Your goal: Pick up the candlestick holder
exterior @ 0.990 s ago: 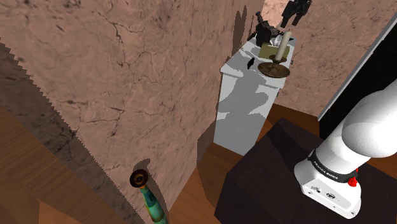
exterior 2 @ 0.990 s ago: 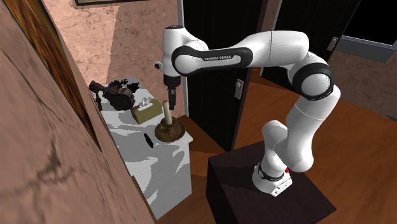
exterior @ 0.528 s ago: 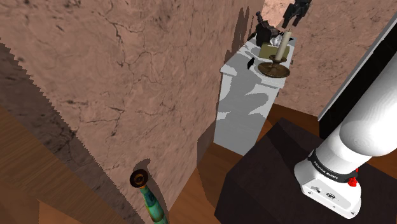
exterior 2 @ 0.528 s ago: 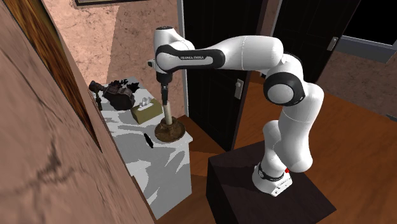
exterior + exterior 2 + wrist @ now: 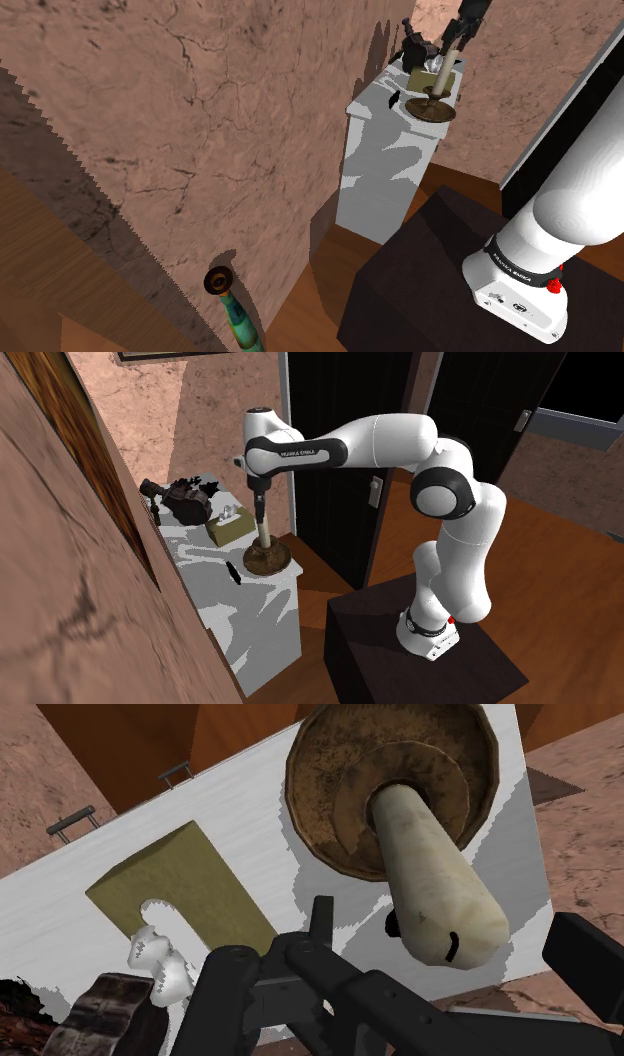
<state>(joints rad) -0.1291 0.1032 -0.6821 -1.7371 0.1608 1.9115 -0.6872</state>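
Observation:
The candlestick holder is a brown, round dish (image 5: 266,560) with a cream candle (image 5: 264,530) standing in it. It sits near the edge of a white cabinet (image 5: 255,617). In the shoulder view the dish (image 5: 432,109) is at the cabinet's near corner. My black gripper (image 5: 260,509) hangs straight above it, fingers down around the candle's tip. In the wrist view the candle (image 5: 437,889) rises from the dish (image 5: 335,794) toward my gripper (image 5: 420,989). Its tip lies between fingers that stand apart and do not touch it.
An olive tissue box (image 5: 228,529) lies just behind the holder, with a dark lumpy object (image 5: 180,500) further back. A small black item (image 5: 232,573) lies on the cabinet top. A rocky wall runs beside the cabinet. A teal bottle (image 5: 236,312) stands on the wood floor.
The arm swung toward the wall and lowered. The gripper came from beside and above the candle to sit around its tip. The holder has not moved.

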